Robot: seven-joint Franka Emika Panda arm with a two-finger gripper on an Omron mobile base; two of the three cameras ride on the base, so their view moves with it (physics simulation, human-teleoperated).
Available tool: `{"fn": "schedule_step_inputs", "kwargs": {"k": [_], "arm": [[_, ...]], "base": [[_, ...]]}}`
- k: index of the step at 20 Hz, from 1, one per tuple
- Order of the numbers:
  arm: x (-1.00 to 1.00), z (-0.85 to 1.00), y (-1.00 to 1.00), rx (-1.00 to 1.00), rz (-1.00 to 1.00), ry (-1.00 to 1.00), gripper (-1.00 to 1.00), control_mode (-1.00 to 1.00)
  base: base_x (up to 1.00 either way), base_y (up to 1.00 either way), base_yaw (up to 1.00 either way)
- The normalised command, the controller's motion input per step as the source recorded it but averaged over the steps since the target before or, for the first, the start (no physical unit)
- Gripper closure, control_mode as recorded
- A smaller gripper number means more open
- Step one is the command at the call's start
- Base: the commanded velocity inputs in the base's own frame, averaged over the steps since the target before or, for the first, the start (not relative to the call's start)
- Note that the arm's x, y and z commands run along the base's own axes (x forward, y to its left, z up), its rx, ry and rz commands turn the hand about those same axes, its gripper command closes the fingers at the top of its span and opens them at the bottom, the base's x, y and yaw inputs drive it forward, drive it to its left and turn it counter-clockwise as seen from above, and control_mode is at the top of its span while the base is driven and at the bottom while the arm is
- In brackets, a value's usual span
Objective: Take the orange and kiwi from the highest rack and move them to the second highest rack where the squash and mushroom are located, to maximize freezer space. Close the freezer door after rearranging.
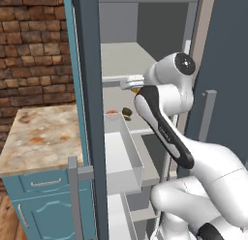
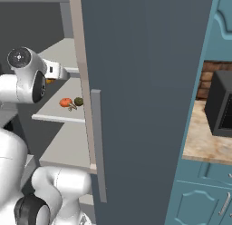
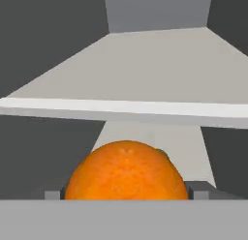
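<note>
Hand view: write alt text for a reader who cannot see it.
A large orange sits close between the gripper's two finger tips, jaws wide on either side. Beyond it, a pale freezer shelf edge crosses the view, with grey walls behind.

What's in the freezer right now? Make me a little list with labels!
door: open
orange: between the gripper's fingertips
jaws: wide, on either side of the orange; grip cannot be told
lower rack: holds a small orange-red thing and a dark green thing, side by side
drawer: pulled out, below
</note>
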Motion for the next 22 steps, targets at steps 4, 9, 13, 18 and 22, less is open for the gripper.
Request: {"fn": "schedule_step_inputs", "kwargs": {"k": [4,9,13,18,22], "arm": [[-0.28,-0.82,-0.08,0.00,-0.08,0.24,1.00,-1.00],[0.30,-0.63,-0.16,0.00,-0.05,0.18,1.00,-1.00],[0.72,-0.54,-0.03,-0.01,-0.03,0.09,1.00,-1.00],[0.86,-0.38,-0.03,-0.03,-0.10,0.05,1.00,-1.00],[0.81,-0.29,-0.08,-0.01,-0.16,0.04,1.00,-1.00]], "base": [[0.00,0.00,0.00],[0.00,0.00,0.00],[0.00,0.00,0.00],[0.00,0.00,0.00],[0.00,0.00,0.00]]}}
